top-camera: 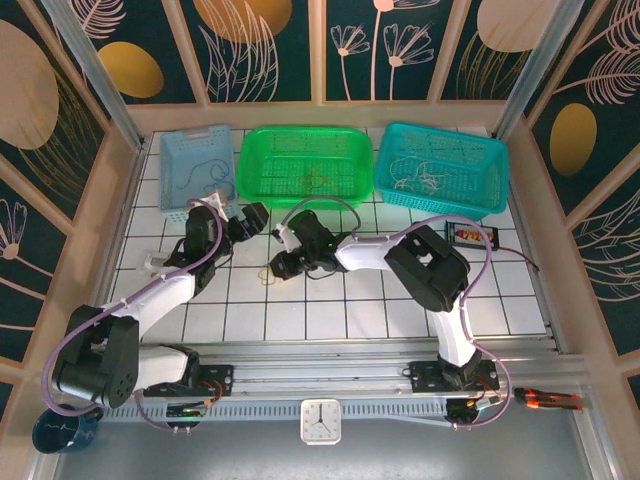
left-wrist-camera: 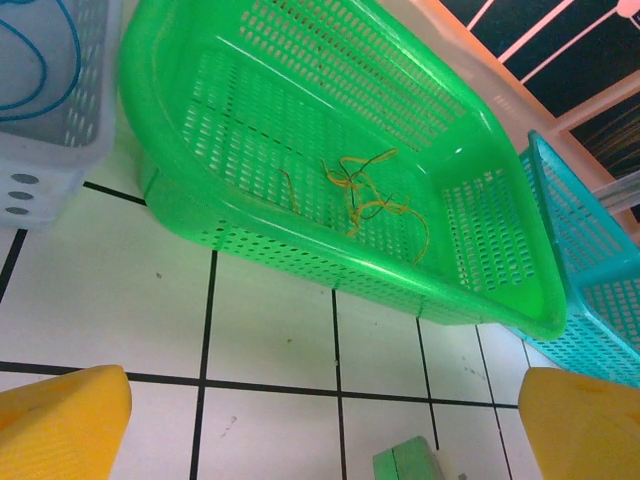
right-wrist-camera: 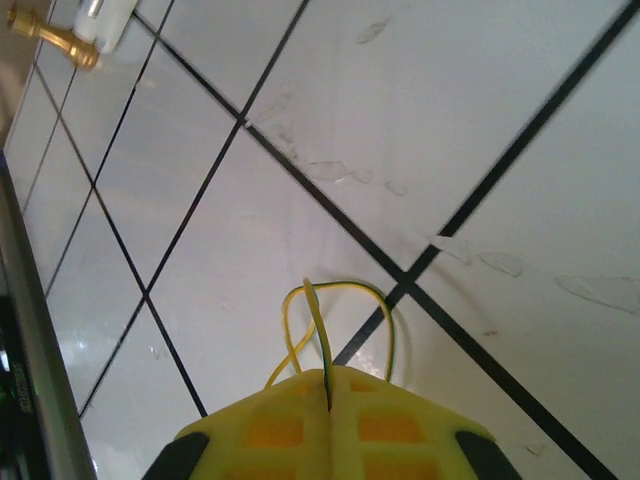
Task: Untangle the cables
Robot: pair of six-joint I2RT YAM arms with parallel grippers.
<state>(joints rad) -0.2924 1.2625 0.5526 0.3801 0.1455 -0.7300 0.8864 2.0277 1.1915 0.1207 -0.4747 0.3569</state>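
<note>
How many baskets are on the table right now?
3, in a row along the far edge: pale blue basket left, green basket middle, teal basket right.

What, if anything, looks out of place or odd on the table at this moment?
Nothing looks spilled or damaged. One stray: a white piece with a brass tip lies loose on the table beside the left arm. The right gripper is shut on a yellow cable.

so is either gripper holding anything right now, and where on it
The right gripper pinches the yellow-green cable just below a small loop that pokes out past its tips. The left gripper is open and holds nothing.
</note>
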